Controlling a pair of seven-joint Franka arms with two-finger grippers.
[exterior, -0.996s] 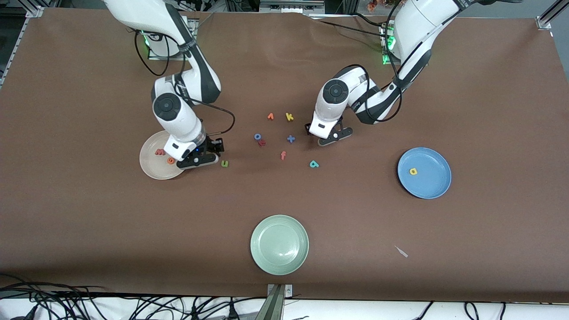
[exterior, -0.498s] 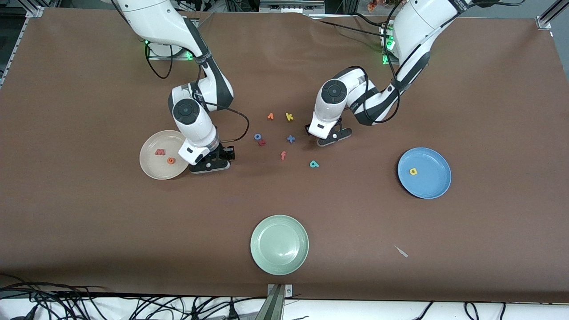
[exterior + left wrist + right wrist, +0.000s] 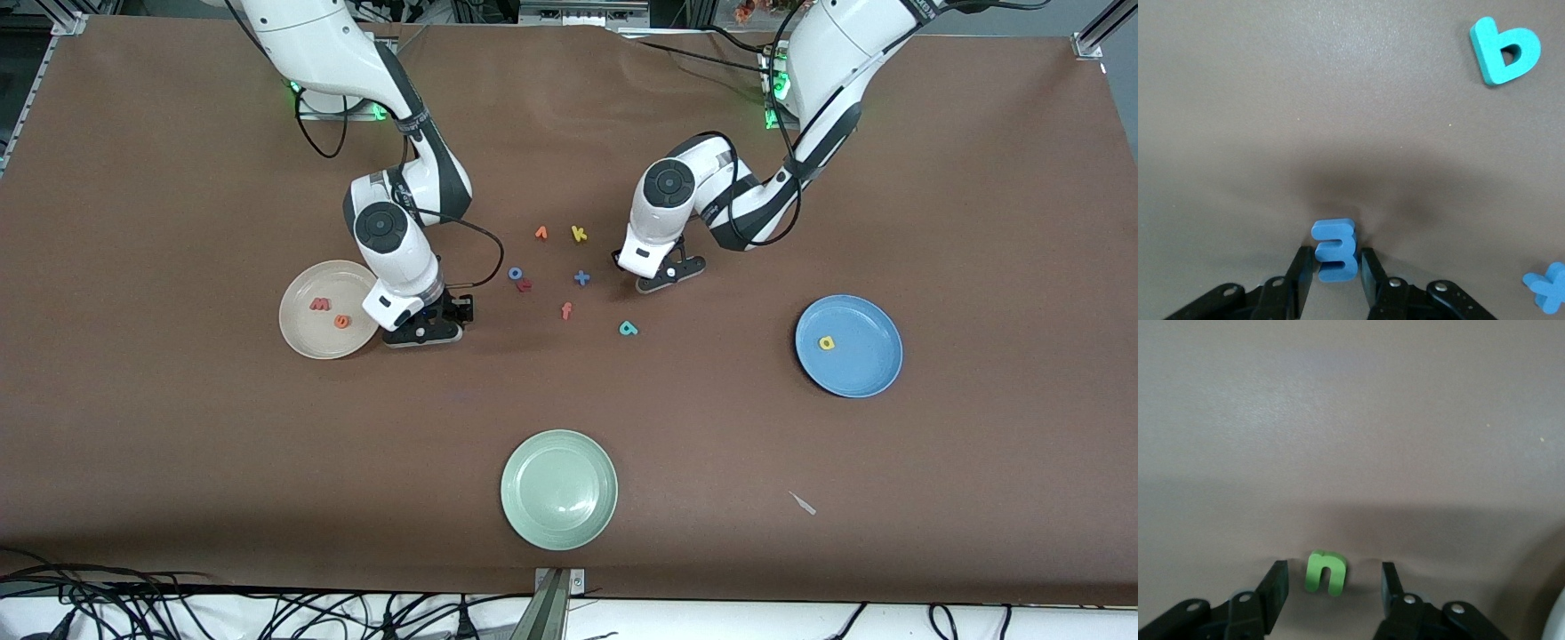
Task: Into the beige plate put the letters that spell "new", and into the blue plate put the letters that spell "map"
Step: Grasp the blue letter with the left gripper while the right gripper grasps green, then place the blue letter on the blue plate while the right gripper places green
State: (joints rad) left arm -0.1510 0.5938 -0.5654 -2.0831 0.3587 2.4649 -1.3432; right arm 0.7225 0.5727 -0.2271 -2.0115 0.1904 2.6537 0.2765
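We see the left gripper point(image 3: 1337, 267) low at the table, its fingers closing on the small blue foam letter m point(image 3: 1335, 249); the teal foam p point(image 3: 629, 329) lies near it, nearer the front camera. The round blue plate point(image 3: 867, 373), well apart toward the left arm's end, holds only the yellow foam a point(image 3: 827, 343).

Our right gripper point(image 3: 1330, 587) stands just beside the round cream-beige plate point(image 3: 302, 342), fingers spread apart on either side of the green foam n point(image 3: 1325, 572), not touching it. That plate holds the dull red w point(image 3: 319, 305) and orange e point(image 3: 342, 322).
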